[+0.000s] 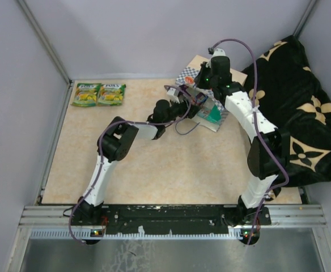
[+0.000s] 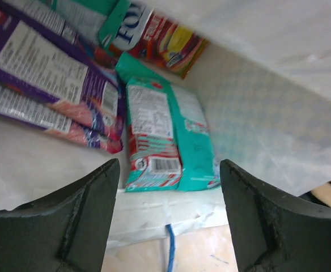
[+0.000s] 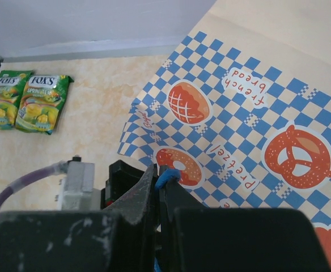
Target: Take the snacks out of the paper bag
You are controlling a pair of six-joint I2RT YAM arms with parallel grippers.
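Note:
The paper bag (image 1: 189, 76) lies on its side at the back of the table, its checkered side (image 3: 250, 113) filling the right wrist view. My right gripper (image 3: 160, 173) is shut on its blue cord handle (image 3: 166, 178) and holds the mouth up. My left gripper (image 2: 168, 215) is open at the bag's mouth (image 2: 154, 212), empty. Inside lie a teal pouch (image 2: 171, 136), purple pouches (image 2: 46, 73) and an orange-red one (image 2: 165, 42). Two green-yellow pouches (image 1: 98, 94) lie on the table at the far left, also in the right wrist view (image 3: 26, 101).
A black cloth with tan flowers (image 1: 301, 113) is heaped along the right side. Grey walls (image 1: 126, 34) close the back and both sides. The other blue cord (image 2: 170, 249) trails out on the beige tabletop (image 1: 154, 170) below the bag's mouth.

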